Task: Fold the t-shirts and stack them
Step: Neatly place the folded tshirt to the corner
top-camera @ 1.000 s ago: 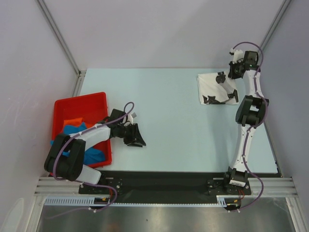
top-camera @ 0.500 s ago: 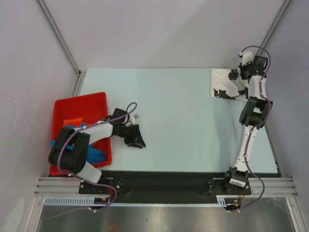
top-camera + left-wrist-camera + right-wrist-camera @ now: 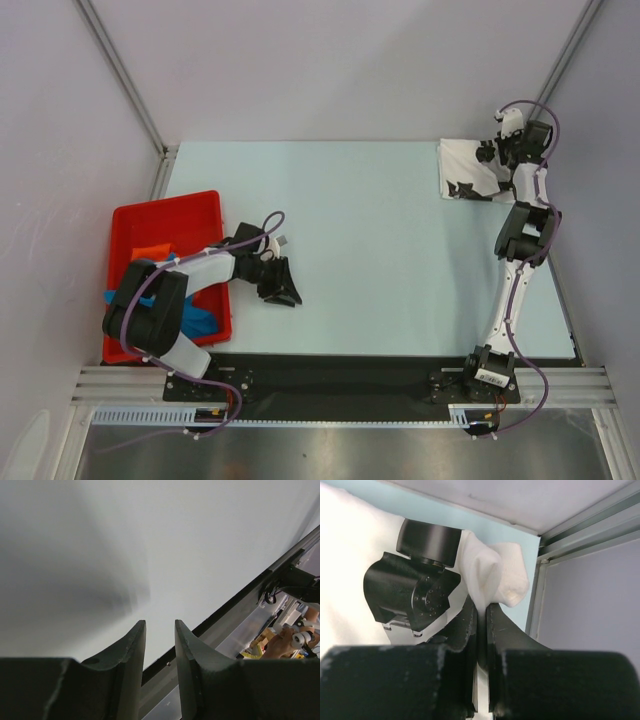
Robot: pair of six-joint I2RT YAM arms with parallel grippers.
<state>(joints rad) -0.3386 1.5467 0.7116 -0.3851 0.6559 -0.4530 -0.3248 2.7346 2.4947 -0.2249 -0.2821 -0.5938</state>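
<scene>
A folded white t-shirt (image 3: 468,172) with black printed marks lies at the far right corner of the table. My right gripper (image 3: 497,152) is shut on a bunched edge of the white t-shirt (image 3: 492,575), close to the right wall. Blue (image 3: 196,318) and orange (image 3: 152,250) t-shirts lie crumpled in the red bin (image 3: 165,215) at the left. My left gripper (image 3: 288,290) is empty, its jaws a small gap apart (image 3: 160,630), low over the table just right of the bin.
The red bin stands at the table's left edge, my left arm lying over it. A metal frame rail (image 3: 580,525) runs along the wall close to my right gripper. A black strip (image 3: 340,370) lines the table's near edge.
My right gripper has dragged the white t-shirt to the right and back, into the far right corner. My left arm has barely shifted.
</scene>
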